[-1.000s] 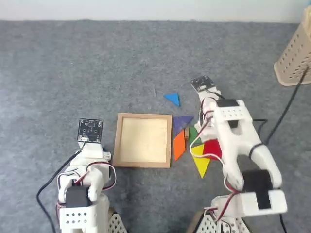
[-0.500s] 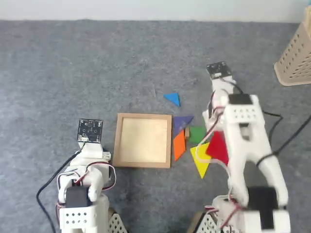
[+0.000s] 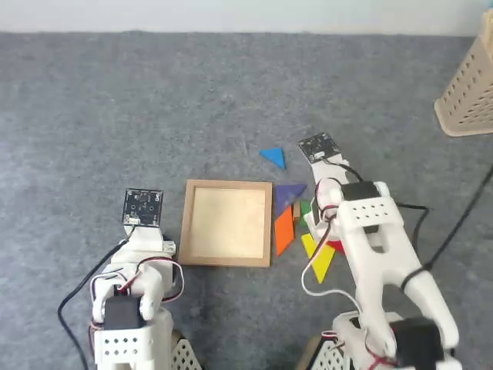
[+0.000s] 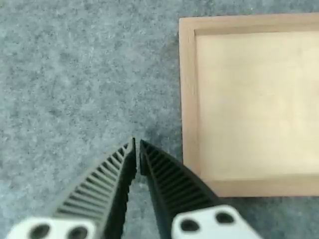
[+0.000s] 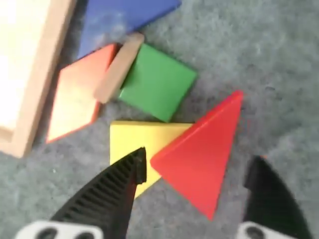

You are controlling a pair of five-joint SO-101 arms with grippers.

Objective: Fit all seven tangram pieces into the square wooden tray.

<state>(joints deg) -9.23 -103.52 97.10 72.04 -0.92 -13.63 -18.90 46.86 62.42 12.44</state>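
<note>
- Tray (image 3: pixel 187 223) holds nothing; tangram pieces (image 3: pixel 284 230) lie outside it.
- Right hand (image 5: pixel 199 160), open, straddles the red triangle (image 5: pixel 204 147) there.
- Left hand (image 4: pixel 137 147) closed, empty, beside the tray.

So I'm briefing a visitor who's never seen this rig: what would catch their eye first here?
The bright pieces crowded on the grey carpet beside the wooden tray, which holds none: orange piece, green square, yellow triangle. The right gripper hangs open astride the red triangle. A small blue triangle lies apart, beyond the tray's far corner.
</note>
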